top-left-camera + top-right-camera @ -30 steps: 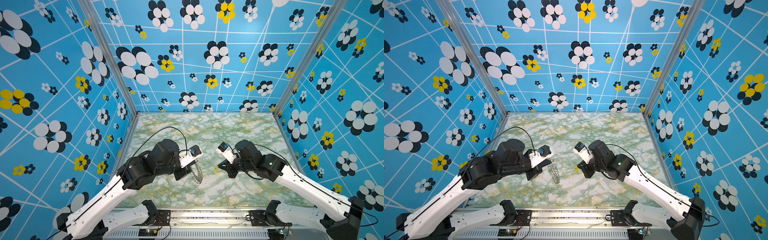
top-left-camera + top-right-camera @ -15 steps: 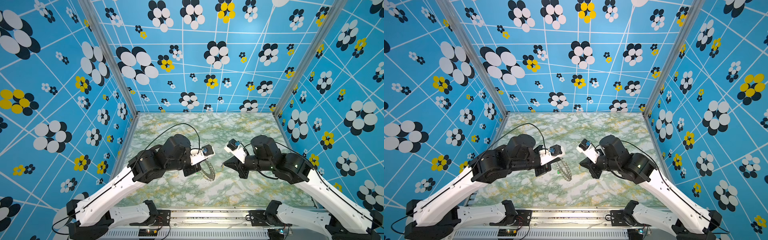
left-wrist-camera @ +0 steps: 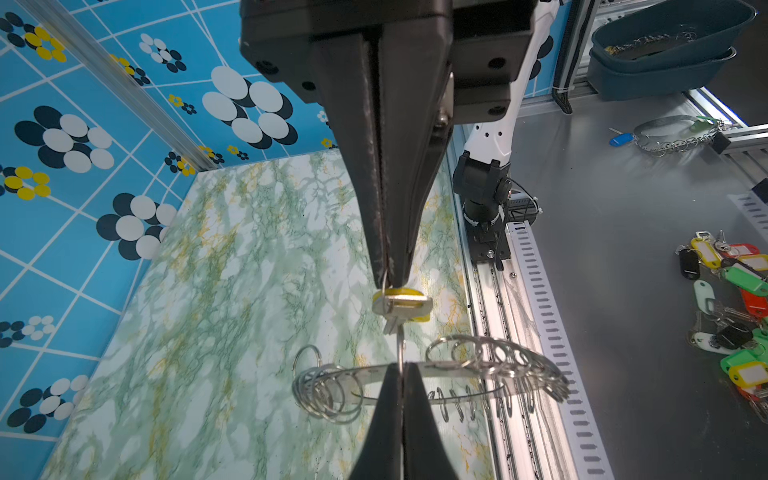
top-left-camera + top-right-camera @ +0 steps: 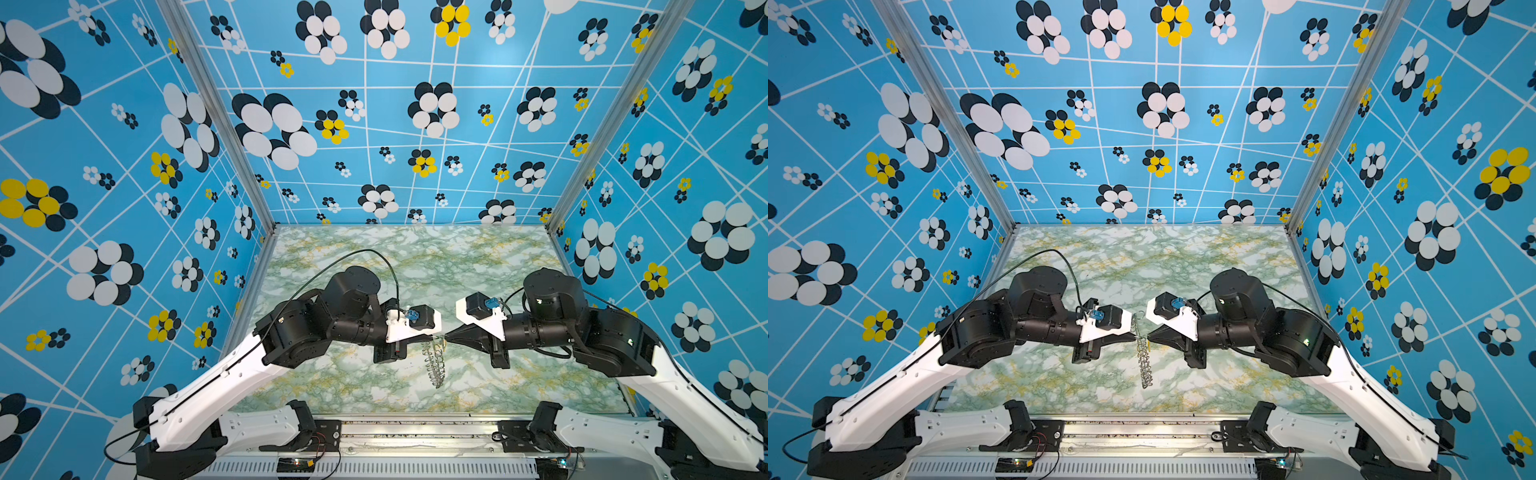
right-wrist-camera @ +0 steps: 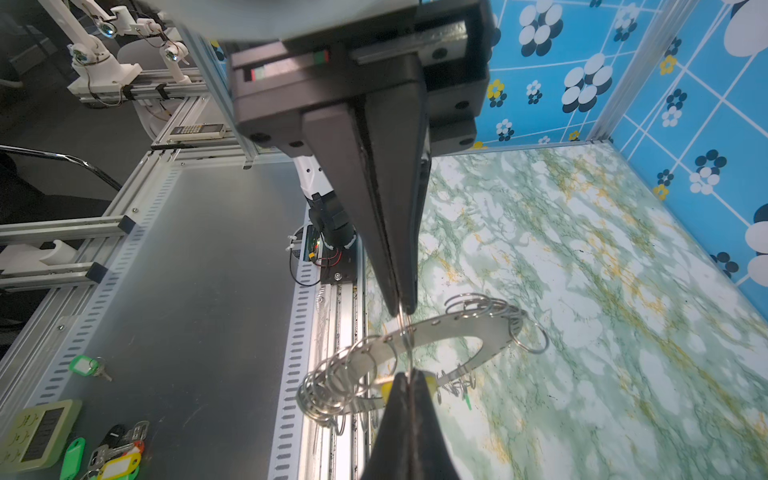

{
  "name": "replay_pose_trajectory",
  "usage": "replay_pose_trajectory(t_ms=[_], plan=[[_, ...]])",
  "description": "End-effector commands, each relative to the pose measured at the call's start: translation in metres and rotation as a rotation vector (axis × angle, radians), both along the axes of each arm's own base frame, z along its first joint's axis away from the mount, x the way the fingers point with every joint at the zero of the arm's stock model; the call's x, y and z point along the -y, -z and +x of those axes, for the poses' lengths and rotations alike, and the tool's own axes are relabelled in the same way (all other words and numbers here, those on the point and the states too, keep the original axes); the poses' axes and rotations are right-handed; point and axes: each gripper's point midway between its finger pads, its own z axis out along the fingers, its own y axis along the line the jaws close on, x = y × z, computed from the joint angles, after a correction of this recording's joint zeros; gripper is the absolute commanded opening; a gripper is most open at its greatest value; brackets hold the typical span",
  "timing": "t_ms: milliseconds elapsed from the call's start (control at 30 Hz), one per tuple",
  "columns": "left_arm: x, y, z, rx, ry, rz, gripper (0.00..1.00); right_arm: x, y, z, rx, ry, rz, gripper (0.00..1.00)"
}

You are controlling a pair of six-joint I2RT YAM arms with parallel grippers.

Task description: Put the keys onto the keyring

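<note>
Both arms reach toward the middle of the table (image 4: 478, 257), left gripper (image 4: 437, 335) from the left, right gripper (image 4: 449, 335) from the right, tips almost meeting above it. The keyring (image 4: 434, 365) hangs on edge between and below the tips, clear of the table. In the left wrist view a key tag (image 3: 401, 305) sits between the two tips, above the keyring's band (image 3: 457, 368). Wire loops (image 3: 328, 390) bunch along the keyring's rim to either side of the tips.

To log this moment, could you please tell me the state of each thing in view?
Keyring: lifted clear of the table, held at a rim loop.
Yellow key: in the air, by the keyring's rim.
Left pincer: shut on the keyring.
Right pincer: shut on the yellow key.
</note>
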Motion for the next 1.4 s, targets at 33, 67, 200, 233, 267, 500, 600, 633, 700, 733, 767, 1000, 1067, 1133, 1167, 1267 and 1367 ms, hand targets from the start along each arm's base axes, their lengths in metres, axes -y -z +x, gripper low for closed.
replay_pose_trajectory(t_ms=[33,67,200,233,267,500,600,633,700,733,767,1000,1067,1133,1167,1267,1367], plan=[[0.006,-0.014,-0.016,0.012,0.097,-0.067,0.00,-0.005,-0.015,-0.005,0.078,-0.052,0.023,0.00],[0.006,-0.015,-0.017,0.010,0.103,-0.070,0.00,-0.005,-0.016,-0.005,0.087,-0.053,0.020,0.00],[0.009,-0.012,-0.020,-0.005,0.123,-0.063,0.00,-0.004,-0.025,-0.006,0.115,-0.056,0.024,0.00],[0.009,-0.011,-0.020,-0.007,0.125,-0.061,0.00,-0.004,-0.026,-0.006,0.118,-0.057,0.027,0.00],[0.010,-0.011,-0.021,-0.010,0.129,-0.060,0.00,-0.004,-0.029,-0.007,0.121,-0.059,0.034,0.00],[0.011,-0.012,-0.023,-0.023,0.143,-0.062,0.00,-0.010,-0.034,-0.010,0.112,-0.085,0.059,0.00],[0.011,-0.013,-0.023,-0.022,0.143,-0.066,0.00,-0.010,-0.038,-0.012,0.113,-0.092,0.074,0.00],[0.011,-0.014,-0.023,-0.021,0.142,-0.065,0.00,-0.011,-0.039,-0.013,0.111,-0.096,0.078,0.00],[0.011,-0.013,-0.024,-0.022,0.144,-0.062,0.00,-0.012,-0.041,-0.016,0.107,-0.107,0.087,0.00],[0.011,-0.012,-0.024,-0.022,0.145,-0.059,0.00,-0.012,-0.042,-0.018,0.104,-0.116,0.091,0.00],[0.011,-0.013,-0.024,-0.021,0.144,-0.061,0.00,-0.012,-0.043,-0.018,0.103,-0.116,0.093,0.00],[0.010,-0.015,-0.024,-0.017,0.144,-0.064,0.00,-0.015,-0.044,-0.023,0.091,-0.143,0.098,0.00],[0.010,-0.015,-0.025,-0.017,0.144,-0.065,0.00,-0.015,-0.044,-0.024,0.091,-0.147,0.101,0.00],[0.010,-0.016,-0.024,-0.014,0.143,-0.066,0.00,-0.016,-0.044,-0.025,0.089,-0.151,0.102,0.00],[0.009,-0.015,-0.025,-0.015,0.144,-0.065,0.00,-0.016,-0.044,-0.025,0.088,-0.152,0.102,0.00],[0.009,-0.017,-0.026,-0.016,0.146,-0.069,0.00,-0.016,-0.042,-0.024,0.089,-0.148,0.096,0.00],[0.009,-0.016,-0.027,-0.018,0.148,-0.066,0.00,-0.014,-0.043,-0.022,0.101,-0.137,0.096,0.00]])
